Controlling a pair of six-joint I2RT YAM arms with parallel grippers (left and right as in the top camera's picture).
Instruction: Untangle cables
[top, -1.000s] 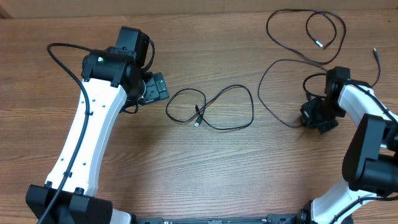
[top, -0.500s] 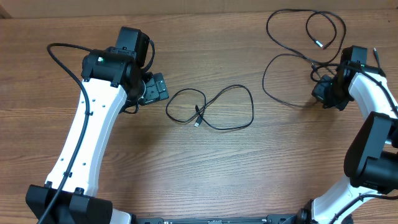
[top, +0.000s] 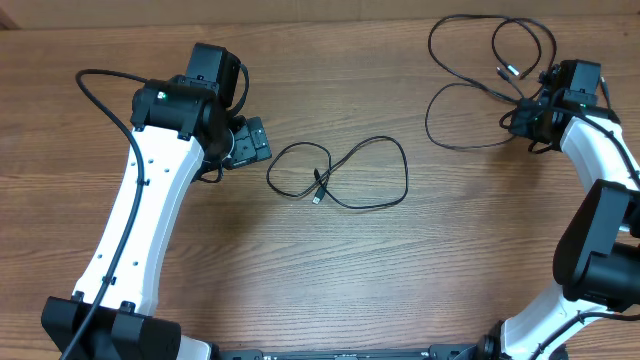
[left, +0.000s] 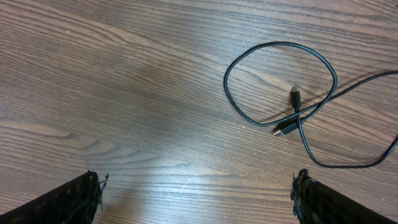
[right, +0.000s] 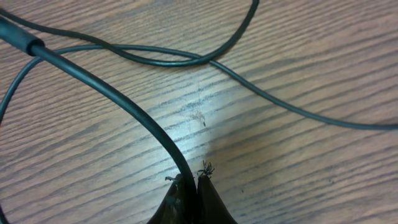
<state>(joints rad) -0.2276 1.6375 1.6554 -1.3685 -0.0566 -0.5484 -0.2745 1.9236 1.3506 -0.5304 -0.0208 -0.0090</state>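
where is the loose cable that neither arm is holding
Overhead, the loose cable lies mid-table, just past the open jaws of the left arm, apart from the other cables at the far right.

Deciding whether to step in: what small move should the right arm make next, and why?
Probably pull the pinched cable sideways toward bare table. The right gripper is shut on it, and other strands cross each other just beyond it, so that bundle looks not yet separated.
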